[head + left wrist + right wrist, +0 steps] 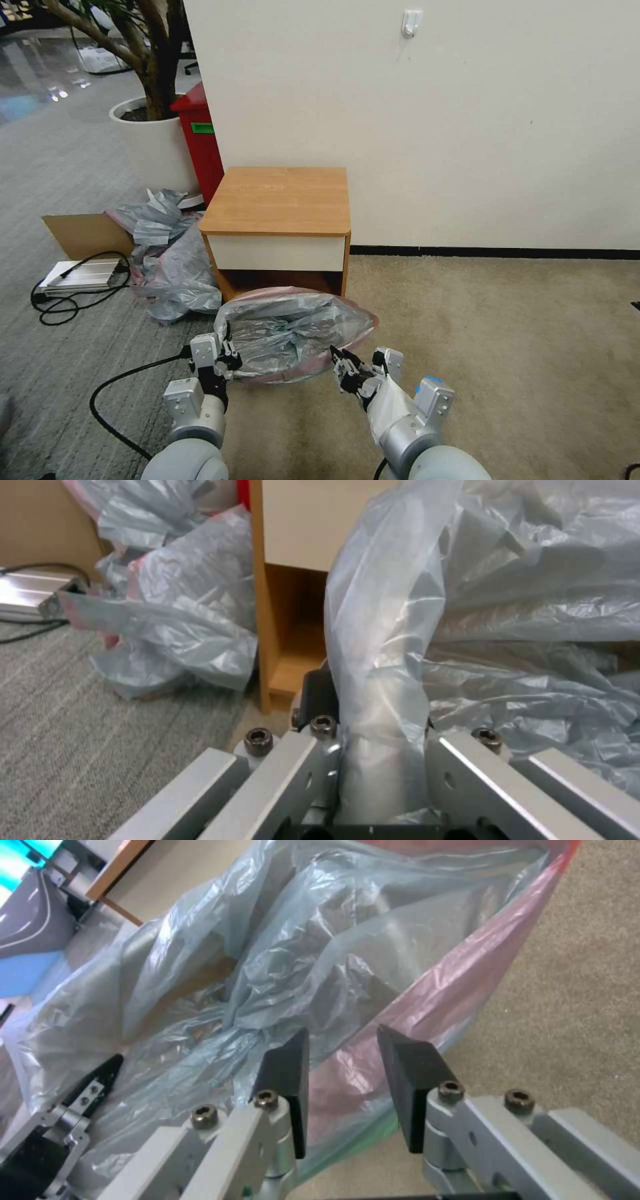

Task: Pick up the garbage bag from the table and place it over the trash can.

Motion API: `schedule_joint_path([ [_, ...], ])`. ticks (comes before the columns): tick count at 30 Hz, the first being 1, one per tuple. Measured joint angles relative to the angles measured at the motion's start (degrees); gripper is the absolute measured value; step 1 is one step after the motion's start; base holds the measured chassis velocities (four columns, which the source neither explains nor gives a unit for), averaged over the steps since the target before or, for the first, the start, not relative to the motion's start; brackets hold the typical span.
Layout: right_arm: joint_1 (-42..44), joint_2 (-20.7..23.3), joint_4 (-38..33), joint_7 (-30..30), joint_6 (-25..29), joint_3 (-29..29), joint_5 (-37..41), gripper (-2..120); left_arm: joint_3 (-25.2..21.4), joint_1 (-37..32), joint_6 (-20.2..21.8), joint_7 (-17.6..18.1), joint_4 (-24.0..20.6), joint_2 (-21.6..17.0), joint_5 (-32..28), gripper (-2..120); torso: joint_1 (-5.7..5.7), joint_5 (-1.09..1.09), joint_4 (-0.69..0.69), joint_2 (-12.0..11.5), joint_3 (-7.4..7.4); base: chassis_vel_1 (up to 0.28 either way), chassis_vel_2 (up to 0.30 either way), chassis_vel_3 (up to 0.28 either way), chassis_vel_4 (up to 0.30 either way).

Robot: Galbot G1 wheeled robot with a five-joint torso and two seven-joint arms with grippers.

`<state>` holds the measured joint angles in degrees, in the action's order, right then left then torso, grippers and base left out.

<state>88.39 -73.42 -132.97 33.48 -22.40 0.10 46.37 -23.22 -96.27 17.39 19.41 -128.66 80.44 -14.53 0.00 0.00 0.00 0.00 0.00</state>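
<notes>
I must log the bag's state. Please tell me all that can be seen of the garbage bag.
The garbage bag is thin, translucent grey plastic, crumpled, with a pinkish-red rim band. It hangs spread open over the carpet in front of the table, mouth wide. The left gripper is shut on a bunched fold. The right gripper has open jaws at the pink rim.

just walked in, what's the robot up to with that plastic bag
The robot is spreading the garbage bag in front of the table. The left claw is shut on a bunched fold of its rim. The right claw is open at the pinkish band on the opposite side, gripping nothing. The tabletop is bare.
</notes>
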Motion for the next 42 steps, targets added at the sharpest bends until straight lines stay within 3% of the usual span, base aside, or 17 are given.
schedule_joint_path([
  [5, 0.0, -0.1, 0.2, 0.0, -0.1, -0.1, -0.2, 18, 0.0, -0.1, 0.0, 0.0, 0.0, 0.0, 0.0, 3, 0.00, 0.00, 0.00, 0.0, 0.00, 0.000, 0.000, 0.000, 0.000],
  [10, 0.1, 0.2, 0.3, -0.1, -0.1, 0.2, -1.1, 0, -0.1, -0.1, -0.1, 0.0, -0.1, 0.1, 0.0, 3, 0.00, 0.00, 0.00, 0.0, 0.00, 0.000, 0.000, 0.000, 0.000],
  [13, 0.7, 0.7, 0.0, -0.1, -0.1, 0.5, -1.4, 1, -0.3, -0.1, -0.1, 0.0, -0.1, 0.1, 0.0, 3, 0.00, 0.00, 0.00, 0.0, 0.00, 0.000, 0.000, 0.000, 0.000],
  [20, 1.8, 1.1, -0.6, -0.1, 0.0, 1.0, -1.1, 25, -0.4, 0.2, -0.2, -0.1, -0.1, 0.1, 0.0, 3, 0.00, 0.00, 0.00, 0.0, 0.00, 0.000, 0.000, 0.000, 0.000],
  [21, 1.8, 0.6, -0.6, 0.3, 0.0, 0.7, 0.2, 33, -0.3, 0.2, -0.2, -0.1, -0.1, 0.1, 0.1, 3, 0.00, 0.00, 0.00, 0.0, 0.00, 0.000, 0.000, 0.000, 0.000],
  [24, 1.8, 0.4, -0.7, 0.0, -0.1, 0.2, 0.3, 39, -0.2, 0.1, -0.7, -0.3, -0.1, 0.0, 0.8, 3, 0.00, 0.00, 0.00, 0.0, 0.00, 0.000, 0.000, 0.000, 0.000],
  [26, 1.9, 0.6, -0.6, -4.0, 1.5, 0.0, -5.2, 49, -0.3, 0.0, -1.7, -0.9, 0.2, -0.3, 2.9, 3, 0.00, 0.00, 0.00, 0.0, 0.00, 0.000, 0.000, 0.000, 0.000],
  [27, 2.1, 1.2, 0.7, -9.0, 6.0, 0.9, -12.6, 50, -0.3, 0.0, -1.9, -1.1, 0.2, -0.6, 3.3, 3, 0.00, 0.00, 0.00, 0.0, 0.00, 0.000, 0.000, 0.000, 0.000],
  [28, 2.1, 1.2, 0.7, -9.0, 6.0, 0.9, -12.6, 50, -0.3, 0.0, -1.9, -1.1, 0.2, -0.6, 3.3, 3, 0.00, 0.00, 0.00, 0.0, 0.00, 0.000, 0.000, 0.000, 0.000],
  [29, 2.2, 2.4, 2.6, -18.7, 12.6, 3.3, -22.9, 56, -0.3, 0.1, -1.9, -1.2, 0.2, -0.9, 3.5, 3, 0.00, 0.00, 0.00, 0.0, 0.00, 0.000, 0.000, 0.000, 0.000],
  [30, 2.2, 3.8, 2.9, -25.4, 14.8, 5.3, -27.9, 60, -0.4, 0.1, -1.9, -1.2, 0.1, -1.1, 3.5, 3, 0.00, 0.02, -0.01, 0.0, 0.00, 0.000, 0.000, 0.000, 0.000],
  [32, 2.1, 5.4, 2.1, -28.6, 13.5, 6.3, -28.3, 66, -0.4, 0.1, -1.9, -1.3, 0.0, -1.2, 3.5, 3, 0.00, 0.01, 0.00, 0.0, 0.00, 0.000, 0.000, 0.000, 0.000],
  [35, 1.6, 7.4, -1.1, -22.8, 3.5, 6.3, -19.5, 75, -0.4, 0.2, -1.9, -1.3, 0.1, -1.1, 3.5, 3, 0.00, 0.00, 0.01, 0.0, 0.00, 0.000, 0.000, 0.000, 0.000],
  [38, 1.7, 7.4, -1.7, -17.8, -0.1, 6.1, -15.0, 77, -0.2, 0.2, -1.9, -1.3, 0.3, -0.9, 3.5, 3, 0.00, 0.00, 0.00, 0.0, 0.00, 0.000, 0.000, 0.000, 0.000],
  [40, 1.3, 6.3, -2.9, -9.6, -3.5, 4.3, -5.2, 77, 0.3, 0.2, -1.9, -1.3, 0.3, -0.8, 3.6, 3, 0.00, 0.00, 0.00, 0.0, 0.00, 0.000, 0.000, 0.000, 0.000],
  [41, 1.3, 6.3, -2.9, -9.6, -3.5, 4.3, -5.2, 77, 0.3, 0.2, -1.9, -1.3, 0.3, -0.8, 3.6, 3, 0.00, 0.00, 0.00, 0.0, 0.00, 0.000, 0.000, 0.000, 0.000],
  [42, 0.7, 5.5, -3.3, -5.6, -4.7, 3.2, -0.8, 77, 0.5, 0.3, -1.9, -1.3, 0.3, -0.7, 3.8, 3, 0.00, 0.00, 0.00, 0.0, 0.00, 0.000, 0.000, 0.000, 0.000],
])
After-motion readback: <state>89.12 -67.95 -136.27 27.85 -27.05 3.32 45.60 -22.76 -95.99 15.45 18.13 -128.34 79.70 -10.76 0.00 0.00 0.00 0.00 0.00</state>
